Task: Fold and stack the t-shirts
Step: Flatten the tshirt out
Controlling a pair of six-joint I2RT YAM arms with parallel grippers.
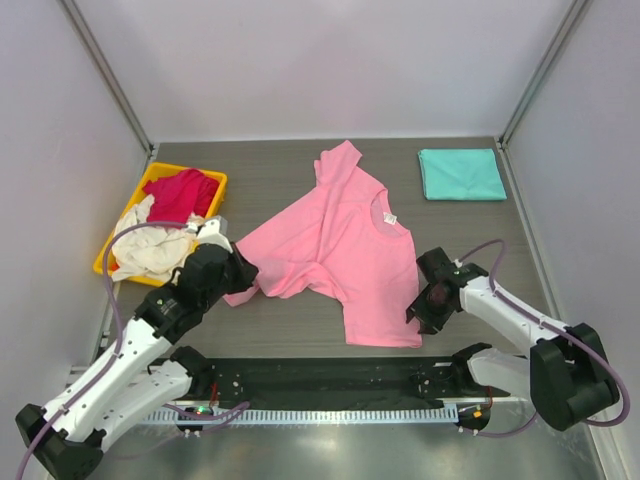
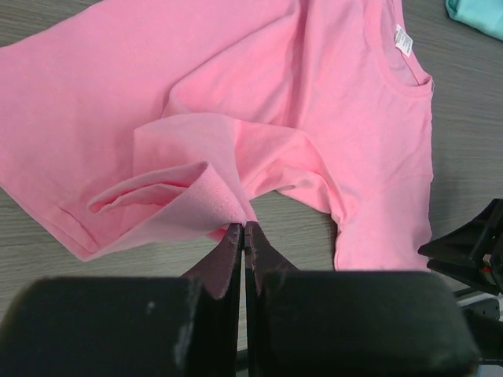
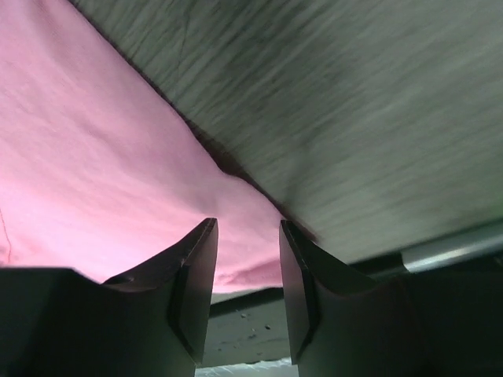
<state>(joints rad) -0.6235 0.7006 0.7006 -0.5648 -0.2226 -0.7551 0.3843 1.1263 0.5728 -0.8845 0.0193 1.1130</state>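
Left end effector [image 2: 244, 230] pinches pink t-shirt [image 2: 330, 94], arm stretched forward above the table

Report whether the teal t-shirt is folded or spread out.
Folded. The teal t-shirt lies as a compact, flat rectangle with straight edges, and no sleeves or neckline show.

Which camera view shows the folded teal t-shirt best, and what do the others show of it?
The top external view: the teal t-shirt lies whole there, folded flat at the far right of the table. The left wrist view catches only a corner of the teal t-shirt; the right wrist view shows none of it.
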